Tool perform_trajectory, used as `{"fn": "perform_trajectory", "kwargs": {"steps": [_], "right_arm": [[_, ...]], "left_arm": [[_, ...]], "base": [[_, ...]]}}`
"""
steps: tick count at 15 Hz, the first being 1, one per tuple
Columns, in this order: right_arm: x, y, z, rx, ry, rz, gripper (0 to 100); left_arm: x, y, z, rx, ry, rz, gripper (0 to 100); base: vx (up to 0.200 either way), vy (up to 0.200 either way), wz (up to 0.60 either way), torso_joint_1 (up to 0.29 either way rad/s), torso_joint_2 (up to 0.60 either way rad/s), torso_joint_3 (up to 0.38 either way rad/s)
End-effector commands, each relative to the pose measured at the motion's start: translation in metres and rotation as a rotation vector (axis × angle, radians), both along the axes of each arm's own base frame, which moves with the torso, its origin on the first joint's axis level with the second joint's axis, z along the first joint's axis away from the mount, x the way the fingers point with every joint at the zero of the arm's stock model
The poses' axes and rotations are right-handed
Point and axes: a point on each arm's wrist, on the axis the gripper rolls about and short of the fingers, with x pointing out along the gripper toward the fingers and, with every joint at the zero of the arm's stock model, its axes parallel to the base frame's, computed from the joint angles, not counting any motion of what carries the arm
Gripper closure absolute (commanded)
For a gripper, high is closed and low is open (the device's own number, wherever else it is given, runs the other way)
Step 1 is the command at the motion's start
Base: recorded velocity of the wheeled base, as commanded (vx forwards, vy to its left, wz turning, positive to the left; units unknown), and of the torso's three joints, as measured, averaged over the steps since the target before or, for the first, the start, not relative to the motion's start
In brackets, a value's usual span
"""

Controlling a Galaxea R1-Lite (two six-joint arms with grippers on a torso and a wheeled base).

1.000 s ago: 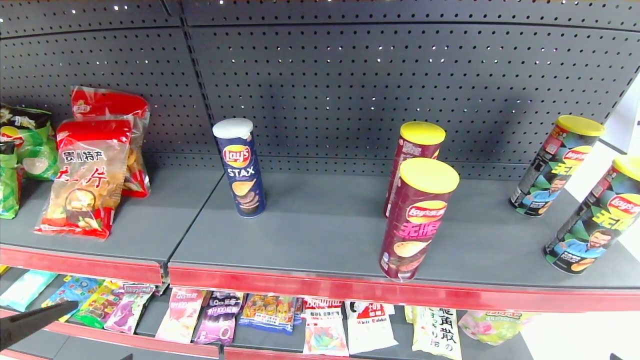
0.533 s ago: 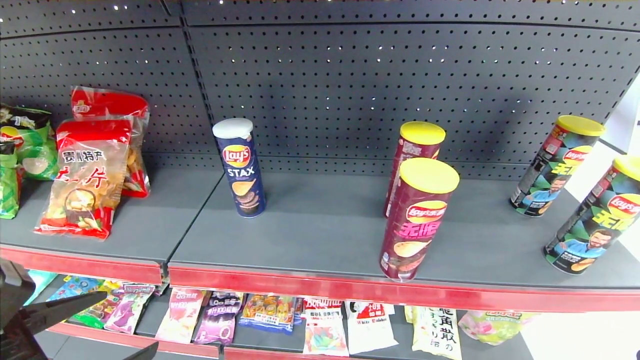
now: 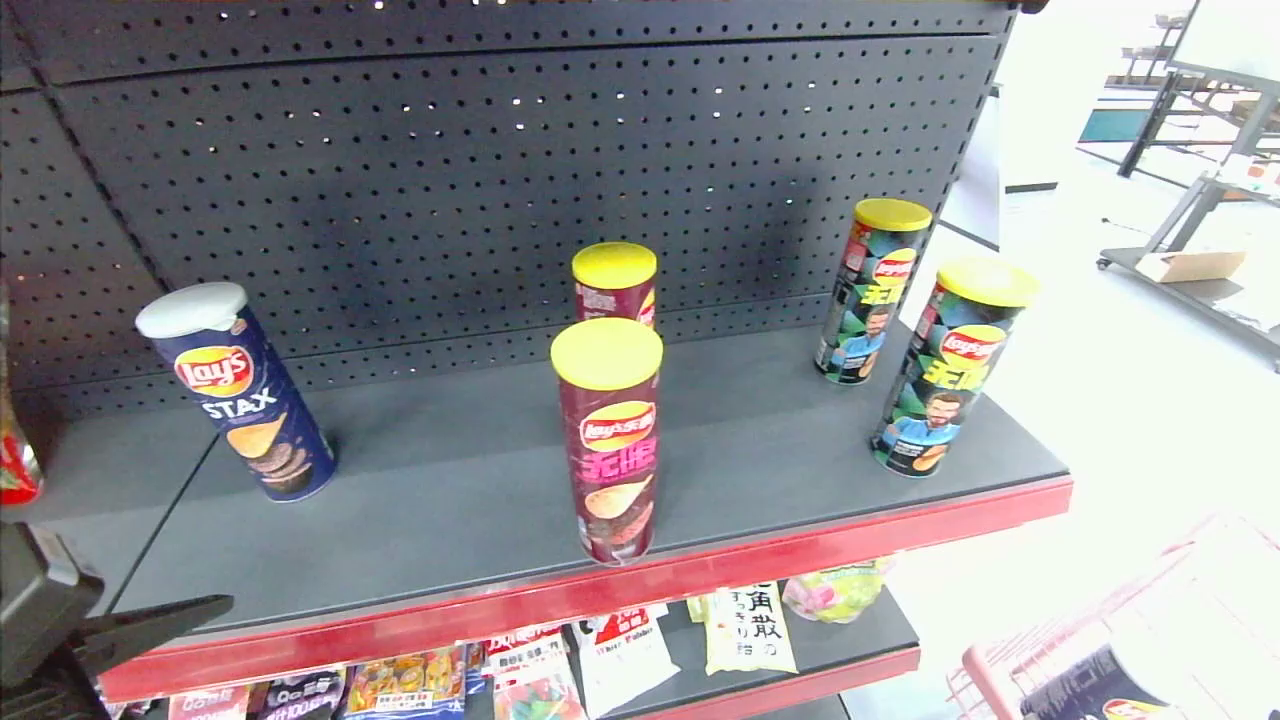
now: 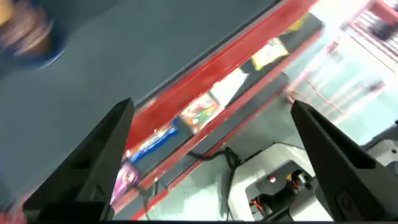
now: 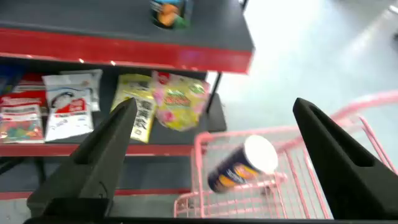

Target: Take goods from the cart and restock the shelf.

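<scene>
A grey shelf (image 3: 480, 530) with a red front edge is backed by a perforated panel (image 3: 450, 180); five cans are stood on it; a blue can (image 3: 240, 395) with a white lid is placed toward the left; two maroon cans (image 3: 610, 450) are set mid-shelf, one behind the other; two green-and-black cans (image 3: 945, 370) are near the right end; snack packets (image 3: 750, 630) are laid on the lower shelf (image 3: 860, 640); a dark tube (image 5: 242, 165) is carried lying in the pink cart (image 5: 205, 149).

Pale glossy floor (image 3: 1100, 400), brightly lit, at right. Grey metal rack (image 3: 1235, 300) w/ cardboard box (image 3: 1195, 265) in far bkgd.
</scene>
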Motion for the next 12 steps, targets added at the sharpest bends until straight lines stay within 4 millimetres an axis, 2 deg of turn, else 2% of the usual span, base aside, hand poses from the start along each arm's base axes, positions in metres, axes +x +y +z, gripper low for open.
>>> {"fn": "perform_trajectory", "kwargs": {"steps": [1, 3, 4, 7, 9, 12], "right_arm": [[-0.004, -0.001, -0.007, 0.011, -0.014, 0.002, 0], [-0.009, -0.002, -0.019, 0.035, -0.045, -0.006, 0], [-0.013, -0.002, -0.025, 0.037, -0.067, -0.025, 0], [-0.017, -0.003, -0.028, 0.041, -0.099, -0.034, 0], [-0.017, -0.003, -0.028, 0.041, -0.099, -0.034, 0], [-0.017, -0.003, -0.028, 0.044, -0.1, -0.028, 0]], "left_arm": [[0.005, -0.01, -0.003, 0.018, 0.036, -0.073, 0], [0.024, -0.033, -0.01, 0.039, 0.071, -0.16, 0], [0.041, -0.047, -0.015, 0.044, 0.065, -0.158, 0], [0.089, -0.076, -0.035, 0.049, 0.021, 0.082, 0], [0.098, -0.085, -0.042, 0.053, 0.04, 0.133, 0], [0.1, -0.086, -0.049, 0.111, 0.092, 0.151, 0]], "base": [[0.0, 0.0, 0.0, 0.0, 0.0, 0.0], [0.0, 0.0, 0.0, 0.0, 0.0, 0.0], [0.0, 0.0, 0.0, 0.0, 0.0, 0.0], [0.0, 0.0, 0.0, 0.0, 0.0, 0.0], [0.0, 0.0, 0.0, 0.0, 0.0, 0.0], [0.0, 0.0, 0.0, 0.0, 0.0, 0.0]]}}
